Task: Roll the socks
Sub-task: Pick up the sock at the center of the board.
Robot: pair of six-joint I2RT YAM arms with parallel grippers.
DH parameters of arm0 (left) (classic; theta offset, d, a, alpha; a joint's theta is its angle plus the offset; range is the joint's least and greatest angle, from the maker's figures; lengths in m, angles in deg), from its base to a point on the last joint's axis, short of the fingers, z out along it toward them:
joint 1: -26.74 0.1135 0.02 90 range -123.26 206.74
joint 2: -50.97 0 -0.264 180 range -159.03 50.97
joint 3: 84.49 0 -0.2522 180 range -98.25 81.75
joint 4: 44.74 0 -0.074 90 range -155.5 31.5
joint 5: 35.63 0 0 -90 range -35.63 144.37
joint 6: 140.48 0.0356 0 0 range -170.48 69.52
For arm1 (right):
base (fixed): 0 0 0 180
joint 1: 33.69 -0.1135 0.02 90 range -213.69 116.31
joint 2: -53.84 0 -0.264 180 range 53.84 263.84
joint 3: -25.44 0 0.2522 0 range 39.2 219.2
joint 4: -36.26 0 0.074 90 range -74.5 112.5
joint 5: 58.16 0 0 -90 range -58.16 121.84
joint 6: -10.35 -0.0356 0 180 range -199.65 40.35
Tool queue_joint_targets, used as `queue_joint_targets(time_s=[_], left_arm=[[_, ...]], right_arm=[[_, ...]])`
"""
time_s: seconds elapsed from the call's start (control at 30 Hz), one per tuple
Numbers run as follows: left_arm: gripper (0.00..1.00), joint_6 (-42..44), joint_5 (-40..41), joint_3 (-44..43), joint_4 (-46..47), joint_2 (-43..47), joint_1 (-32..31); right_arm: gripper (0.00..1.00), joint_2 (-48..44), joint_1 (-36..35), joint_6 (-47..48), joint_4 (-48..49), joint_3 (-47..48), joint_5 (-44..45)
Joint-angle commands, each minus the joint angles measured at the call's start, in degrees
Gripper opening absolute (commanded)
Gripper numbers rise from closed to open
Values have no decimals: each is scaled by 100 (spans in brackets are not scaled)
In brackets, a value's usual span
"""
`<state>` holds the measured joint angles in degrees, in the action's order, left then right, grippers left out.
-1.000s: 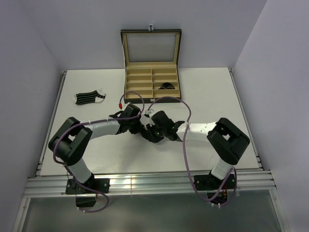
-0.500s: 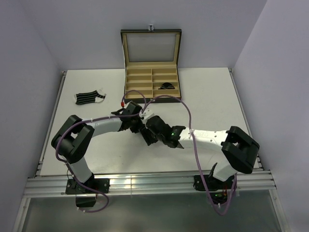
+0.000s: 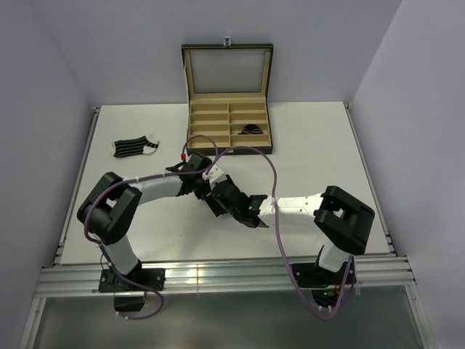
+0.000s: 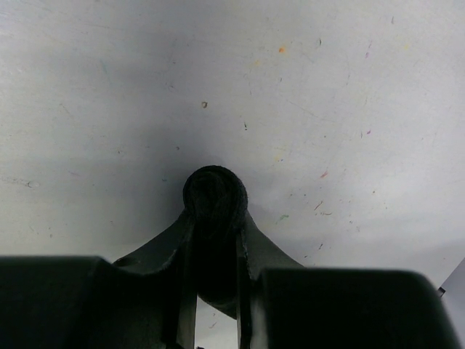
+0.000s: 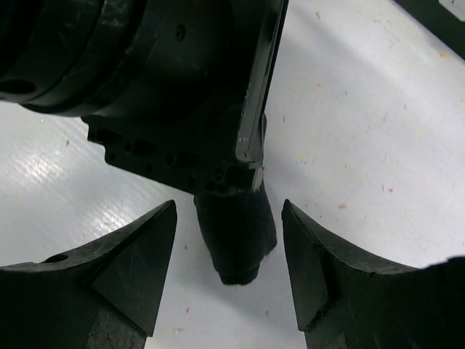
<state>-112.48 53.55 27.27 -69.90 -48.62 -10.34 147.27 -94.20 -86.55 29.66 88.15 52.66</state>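
**Right end effector lets go; the left one keeps the rolled sock.**

The right end effector (image 5: 229,214) was pinched nearly shut a second ago. It now stands wide, one finger on either side of the rolled sock (image 5: 234,243) and neither touching it. The left end effector (image 4: 215,218) stays closed narrowly on that dark bundle near the middle of the desk (image 3: 312,145), with the round end poking out past its fingertips. Whether the bundle rests on the desk cannot be told. The roll looks finished and about to be gripped by the right arm again, likely for carrying to the box (image 3: 211,120) at the far edge. There another bundle (image 3: 251,130) already lies in a right-hand compartment. A striped sock (image 3: 135,147) lies flat at the left, not yet rolled.
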Motion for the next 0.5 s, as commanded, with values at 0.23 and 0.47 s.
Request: queue_joint_targets(time_s=[0.23, 0.47], left_arm=[[0, 320, -32, -45, -530, -236, -107], [0, 487, -138, -195, -618, -482, 69]], right_arm=[[66, 562, -13, 92, 990, -298, -78], [65, 694, 4, -84, 1042, -404, -122]])
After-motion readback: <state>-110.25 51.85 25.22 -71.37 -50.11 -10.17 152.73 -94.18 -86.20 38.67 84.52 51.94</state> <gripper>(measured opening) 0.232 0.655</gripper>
